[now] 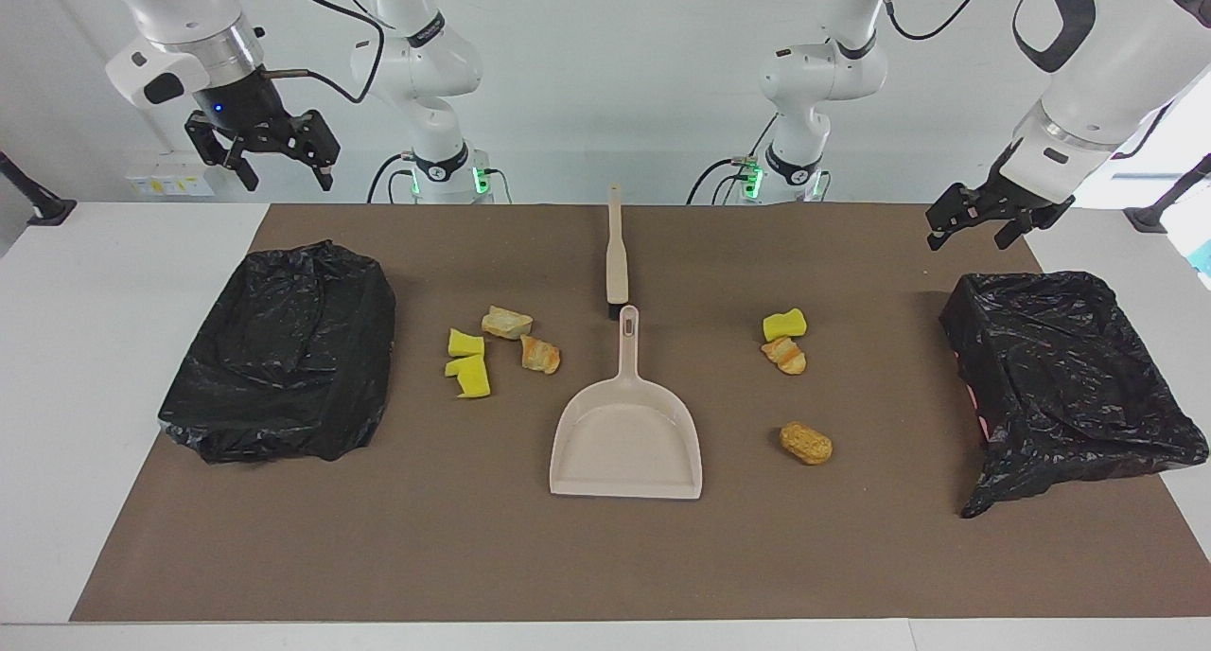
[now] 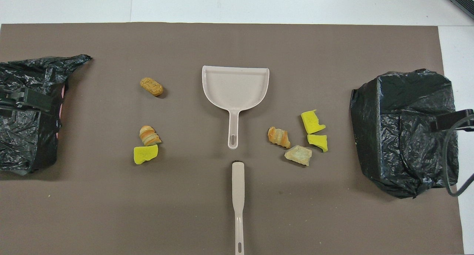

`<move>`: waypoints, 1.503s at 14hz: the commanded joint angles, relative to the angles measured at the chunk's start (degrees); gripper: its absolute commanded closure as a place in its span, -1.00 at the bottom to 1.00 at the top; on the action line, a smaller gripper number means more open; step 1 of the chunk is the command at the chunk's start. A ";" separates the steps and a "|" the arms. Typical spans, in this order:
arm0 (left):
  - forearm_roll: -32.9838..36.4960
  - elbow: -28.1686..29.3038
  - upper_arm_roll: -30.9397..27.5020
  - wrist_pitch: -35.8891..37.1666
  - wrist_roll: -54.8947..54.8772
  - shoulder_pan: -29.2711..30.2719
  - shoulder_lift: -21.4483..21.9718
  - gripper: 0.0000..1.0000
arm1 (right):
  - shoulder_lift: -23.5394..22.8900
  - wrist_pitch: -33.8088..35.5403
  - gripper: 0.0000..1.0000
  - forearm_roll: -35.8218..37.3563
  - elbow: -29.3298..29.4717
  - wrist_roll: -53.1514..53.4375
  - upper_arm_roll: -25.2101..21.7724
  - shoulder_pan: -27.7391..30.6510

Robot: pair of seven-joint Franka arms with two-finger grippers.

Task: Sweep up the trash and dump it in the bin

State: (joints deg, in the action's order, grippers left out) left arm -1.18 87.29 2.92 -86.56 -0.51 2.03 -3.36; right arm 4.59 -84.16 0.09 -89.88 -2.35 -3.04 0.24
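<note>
The trash lies in two clusters on the brown mat. Toward the right arm's end are two yellow sponge chunks (image 1: 468,360), a tan lump (image 1: 506,323) and an orange bread piece (image 1: 540,355). Toward the left arm's end are a yellow sponge (image 1: 784,325), a striped bread piece (image 1: 785,355) and an orange-brown lump (image 1: 805,443). The beige dustpan (image 1: 626,443) lies mid-table, its handle pointing at the beige brush (image 1: 616,254). A black-bagged bin (image 1: 284,348) stands at the right arm's end, another bin (image 1: 1069,377) at the left arm's. My right gripper (image 1: 287,173) and left gripper (image 1: 967,237) hang open and hold nothing, each over its own bin.
The brown mat (image 2: 237,218) covers most of the white table (image 1: 114,301). The arms' bases stand at the robots' edge, on either side of the brush handle.
</note>
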 commanded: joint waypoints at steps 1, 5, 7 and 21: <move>-0.14 0.07 0.15 1.48 -0.37 0.52 0.45 -1.00 | 0.24 -0.65 -1.00 0.52 -0.38 -0.63 0.14 0.20; -0.14 0.25 0.15 1.13 -0.10 0.08 0.45 -1.00 | 0.86 -0.65 -1.00 0.52 -1.17 -0.72 0.14 0.20; -0.32 0.16 0.15 1.04 -0.10 0.08 0.45 -1.00 | 0.95 -0.65 -1.00 0.52 -1.44 -0.72 0.14 0.20; -0.76 1.03 0.86 -1.77 -1.07 -0.44 0.45 -1.00 | 1.03 -1.18 -1.00 0.35 -1.78 -0.81 0.14 0.20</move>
State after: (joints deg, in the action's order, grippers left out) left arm -1.26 87.31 4.04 -86.99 -0.86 1.80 -3.36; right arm 4.60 -84.19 0.09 -90.09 -2.35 -3.02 0.24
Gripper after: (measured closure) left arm 0.000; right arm 0.000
